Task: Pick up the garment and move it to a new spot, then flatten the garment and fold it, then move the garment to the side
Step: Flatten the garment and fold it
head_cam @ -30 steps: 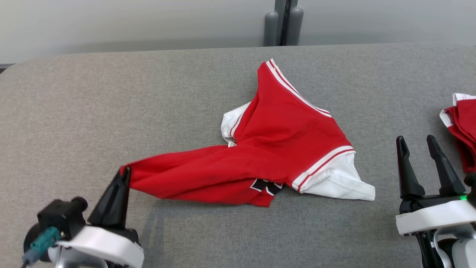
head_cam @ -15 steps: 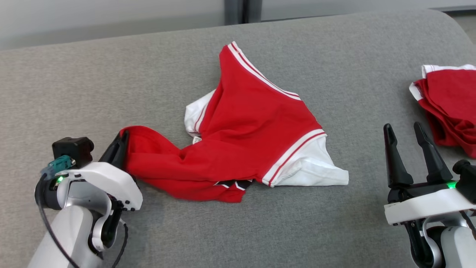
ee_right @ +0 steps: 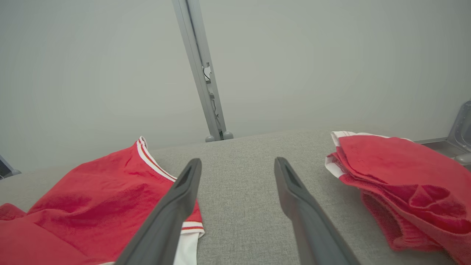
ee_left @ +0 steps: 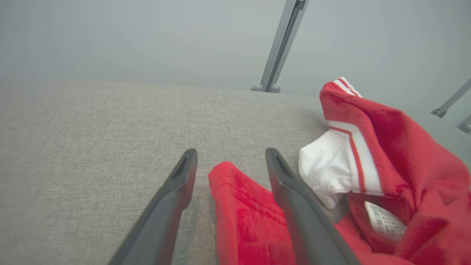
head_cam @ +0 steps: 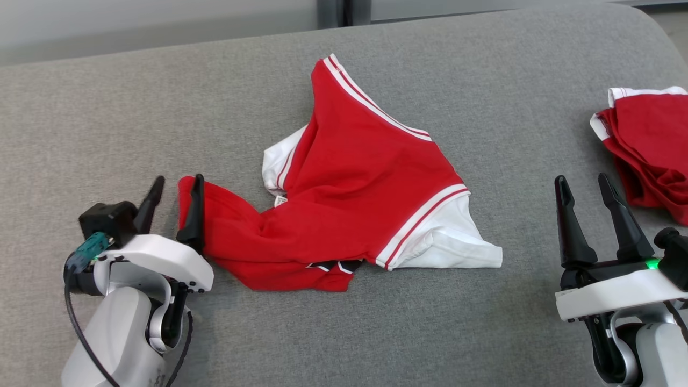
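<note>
**Both grippers apart, garment crumpled mid-table**

Closest to us, the left gripper [head_cam: 179, 179] stands with its fingers spread, and a red corner of the garment [head_cam: 365, 177] lies loose between them. The finger on the garment's side seems to touch the cloth, though we cannot be sure from these angles. At our lower right, the right gripper [head_cam: 581, 179] is also spread, with nothing between its fingers, over the bare grey table [head_cam: 107, 107]. The garment lies rumpled across the table's middle, red with white striped trim, one white sleeve pointing toward the right gripper. Farther right, a second red-and-white pile [head_cam: 650, 145] sits near the edge. Beyond the far edge rises a grey post [head_cam: 344, 11].
</note>
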You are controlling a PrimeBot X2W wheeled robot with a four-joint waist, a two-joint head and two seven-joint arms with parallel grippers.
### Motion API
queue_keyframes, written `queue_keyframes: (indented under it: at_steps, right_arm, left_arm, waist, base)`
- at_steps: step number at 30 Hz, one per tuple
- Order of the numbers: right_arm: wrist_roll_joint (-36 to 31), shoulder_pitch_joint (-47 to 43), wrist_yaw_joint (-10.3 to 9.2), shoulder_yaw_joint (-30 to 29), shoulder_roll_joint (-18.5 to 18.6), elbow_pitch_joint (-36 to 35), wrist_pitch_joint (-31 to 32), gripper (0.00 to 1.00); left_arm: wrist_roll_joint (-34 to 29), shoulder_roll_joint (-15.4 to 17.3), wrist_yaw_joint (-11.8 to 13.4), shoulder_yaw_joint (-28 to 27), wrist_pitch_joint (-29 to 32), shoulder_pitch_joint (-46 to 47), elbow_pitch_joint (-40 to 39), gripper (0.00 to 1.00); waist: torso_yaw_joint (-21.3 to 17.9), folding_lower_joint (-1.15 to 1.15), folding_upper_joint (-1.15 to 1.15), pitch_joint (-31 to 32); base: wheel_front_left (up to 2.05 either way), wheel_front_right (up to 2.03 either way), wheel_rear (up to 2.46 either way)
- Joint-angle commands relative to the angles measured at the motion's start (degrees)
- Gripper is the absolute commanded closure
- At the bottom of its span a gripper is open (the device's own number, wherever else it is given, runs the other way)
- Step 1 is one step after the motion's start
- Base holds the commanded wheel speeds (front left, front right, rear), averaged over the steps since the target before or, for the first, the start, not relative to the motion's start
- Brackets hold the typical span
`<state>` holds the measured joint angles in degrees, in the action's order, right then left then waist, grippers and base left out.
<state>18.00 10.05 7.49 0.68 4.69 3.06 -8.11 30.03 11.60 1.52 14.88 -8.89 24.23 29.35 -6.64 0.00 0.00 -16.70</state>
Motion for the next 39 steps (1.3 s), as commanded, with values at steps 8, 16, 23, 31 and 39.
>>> queue_keyframes:
  at_steps: [8,16,23,31,39]
  right_arm:
    - [-0.7,-1.0,0.01,-0.2,1.1,-0.1,0.6,0.00]
    - [-2.3,-2.5,0.01,0.7,2.3,-1.0,2.3,0.00]
    - [-3.2,-4.4,0.01,1.1,2.6,-1.3,3.8,0.00]
    - [-3.6,-6.8,0.01,0.4,2.5,-2.0,5.1,0.00]
    - [-3.5,-6.8,0.01,0.0,2.3,-2.9,5.6,0.00]
  left_arm:
    - [-3.1,0.9,3.7,-4.1,-6.0,-5.5,-9.8,0.00]
    - [-6.1,2.5,5.3,-6.5,-6.2,-13.6,-21.2,0.00]
    - [-7.7,4.6,6.9,-6.3,-4.8,-22.0,-28.6,0.00]
    - [-8.1,5.2,8.8,-5.5,-1.6,-27.2,-33.3,0.00]
    - [-8.0,5.3,9.5,-5.1,-0.5,-27.3,-34.7,0.00]
  waist:
    - [3.4,0.00,0.00,3.5]
    - [5.4,0.00,0.00,6.5]
    - [5.7,0.00,0.00,9.3]
    - [5.9,0.00,0.00,10.6]
    - [6.2,0.00,0.00,10.6]
  base:
    - [0.00,0.00,0.00]
    - [0.00,0.00,0.00]
    - [0.00,0.00,0.00]
    - [0.00,0.00,0.00]
    - [0.00,0.00,0.00]
